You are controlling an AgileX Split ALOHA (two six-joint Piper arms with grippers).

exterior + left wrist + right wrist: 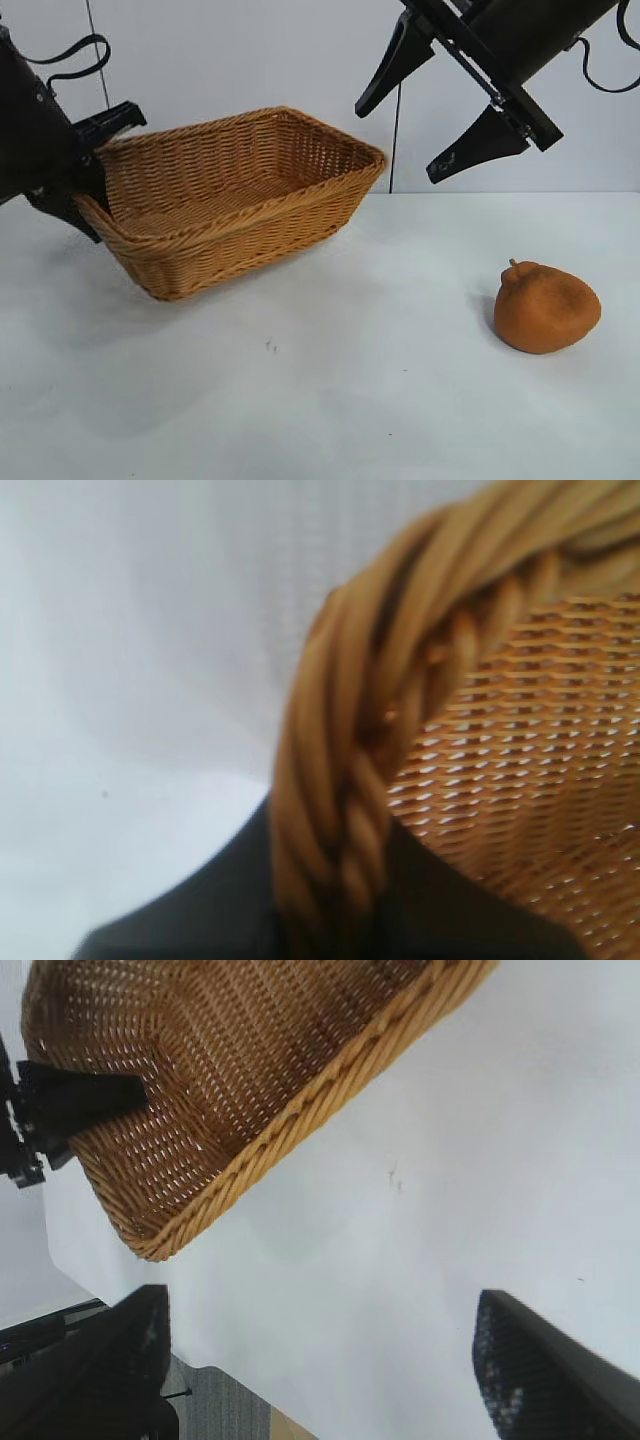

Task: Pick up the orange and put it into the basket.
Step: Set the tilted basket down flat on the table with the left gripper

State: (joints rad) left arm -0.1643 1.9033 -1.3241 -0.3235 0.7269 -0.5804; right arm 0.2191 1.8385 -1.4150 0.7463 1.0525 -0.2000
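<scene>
The large rectangular basket of light tan woven wicker with a braided rim (pixel 240 195) serves as landmark: it sits tilted on the white counter (pixel 330 400), its end farthest from the fruit lifted, because the left pincer (pixel 85 165) is pinching that end's rim, one black finger inside the wall and one outside; the left wrist view shows the braided rim (pixel 340 780) running between the dark fingers. The lumpy, matte orange-brown orange with a small stem nub on top (pixel 546 307) rests on the counter well apart from the basket, on the side away from the left pincer and nearer the camera, with nothing touching it. The right pincer (pixel 438 112) hangs in the air beyond the basket's far corner, its two black fingers spread wide and holding nothing, high above the counter and not yet over the fruit. Judging from this, the pick has not begun, and several things could go wrong. The fruit is rounded and uneven, so fingers closing off-centre or on a sloping lump could squeeze it sideways and send it rolling. The basket is held by one rim only; a slip there would drop the raised end and shift the opening. A low carry could also clip the flared rim nearest the fruit.
</scene>
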